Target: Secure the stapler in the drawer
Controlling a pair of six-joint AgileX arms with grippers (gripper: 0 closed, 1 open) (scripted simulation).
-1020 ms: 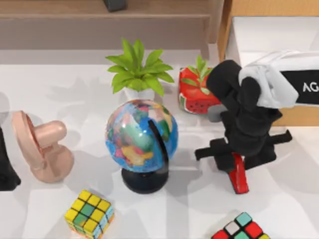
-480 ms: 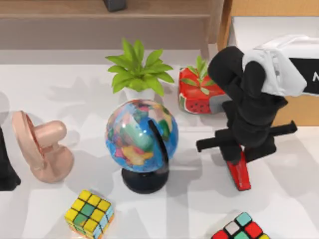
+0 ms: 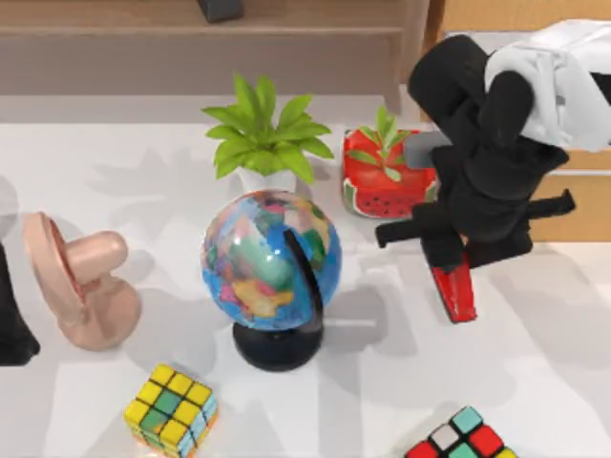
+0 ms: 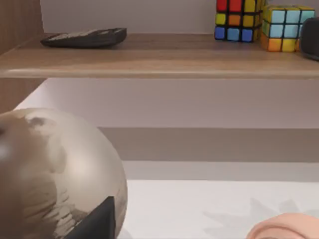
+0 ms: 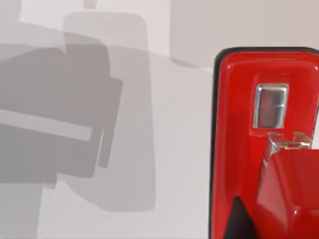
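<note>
My left arm sits parked at the counter's [image 3: 535, 382] far left edge, beside the pink fan [image 3: 76, 281]; I cannot tell how its hand stands. Past the globe [image 3: 270, 260] and the watermelon pot [image 3: 387, 186], my right hand [image 3: 456, 260] is clamped on the stapler [image 3: 455, 291], which hangs tilted just in front of the drawer [image 3: 573, 196] at the right.

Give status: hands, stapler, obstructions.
Right hand shut on stapler, lifted near the drawer. Left hand parked at table's left edge. Watermelon pot sits beside the path.
</note>
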